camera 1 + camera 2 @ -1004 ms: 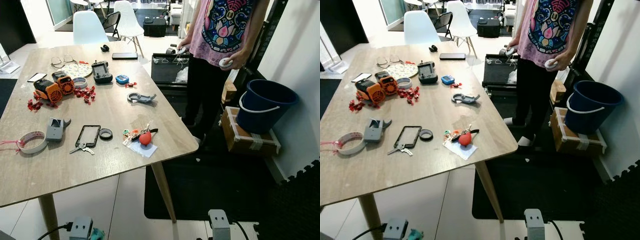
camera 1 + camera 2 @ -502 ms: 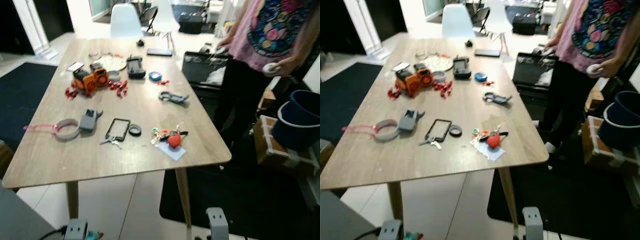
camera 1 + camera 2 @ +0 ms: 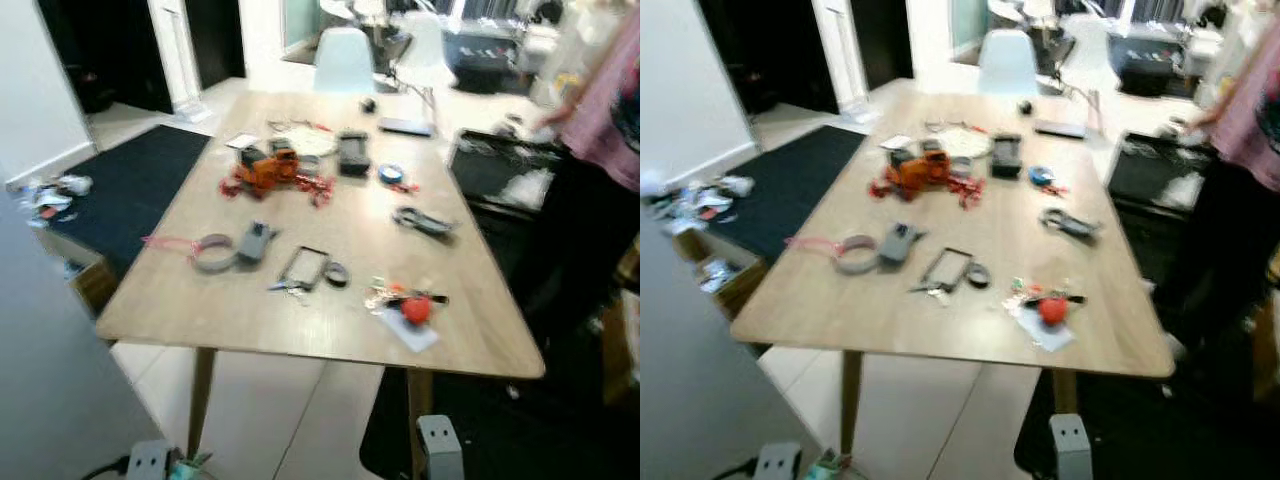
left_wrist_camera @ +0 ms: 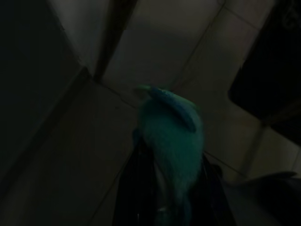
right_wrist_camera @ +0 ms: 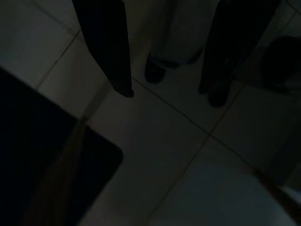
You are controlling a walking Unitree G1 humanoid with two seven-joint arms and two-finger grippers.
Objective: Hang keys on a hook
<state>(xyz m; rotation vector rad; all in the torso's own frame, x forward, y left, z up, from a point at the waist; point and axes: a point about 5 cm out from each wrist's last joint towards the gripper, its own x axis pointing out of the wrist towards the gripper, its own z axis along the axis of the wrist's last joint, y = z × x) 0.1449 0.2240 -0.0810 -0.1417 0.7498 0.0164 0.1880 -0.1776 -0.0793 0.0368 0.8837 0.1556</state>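
The keys (image 3: pixel 405 301), a bunch with a red fob, lay on a scrap of white paper (image 3: pixel 410 328) near the right front corner of the wooden table (image 3: pixel 230 310), untouched. A second, smaller set of keys (image 3: pixel 288 287) lay just beside a black rectangular frame (image 3: pixel 305 266) and a dark ring (image 3: pixel 336 273), nearer the middle. Farther back sat a roll of tape (image 3: pixel 212 252), an orange gadget (image 3: pixel 268 170) amid red bits, and a grey clamp (image 3: pixel 423 221). No hook could be made out; the head views were blurred.

Both arms moved over the tiled floor as the robot turned, presumably because the robot was not yet within reach. The right gripper (image 5: pixel 167 96) had its fingers spread wide with nothing between them. The left gripper (image 4: pixel 171 188) appeared to be clamped on a teal object (image 4: pixel 171 136) of unclear kind.

A person (image 3: pixel 605 130) in a pink top stood at the table's right side.
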